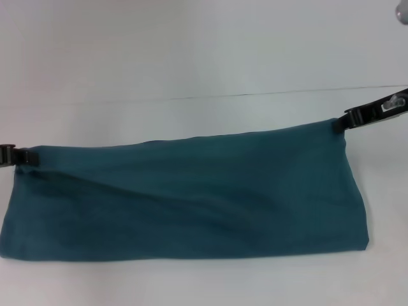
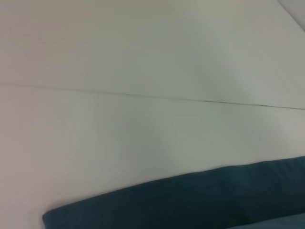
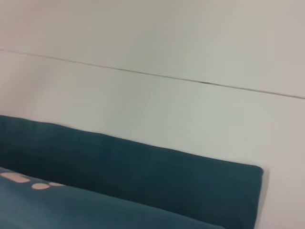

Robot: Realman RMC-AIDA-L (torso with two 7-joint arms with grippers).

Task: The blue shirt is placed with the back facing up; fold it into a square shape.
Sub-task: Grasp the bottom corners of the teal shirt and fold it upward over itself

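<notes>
Blue shirt (image 1: 185, 197) lies folded into a long band on the white table (image 1: 191, 51), long way left to right | left gripper (image 1: 24, 156) pinches far-left corner | right gripper (image 1: 340, 124) pinches far-right corner | both equally near.

Blue shirt (image 1: 191, 197), apparently folded lengthwise

I'm looking at a plain white table (image 1: 191, 57) filling the whole head view. A thin dark seam (image 1: 268, 94) is running across it from side to side, rising slightly toward the right, and it's showing in both wrist views too. Light is falling soft and even. I'm seeing no walls, floor or windows.
</notes>
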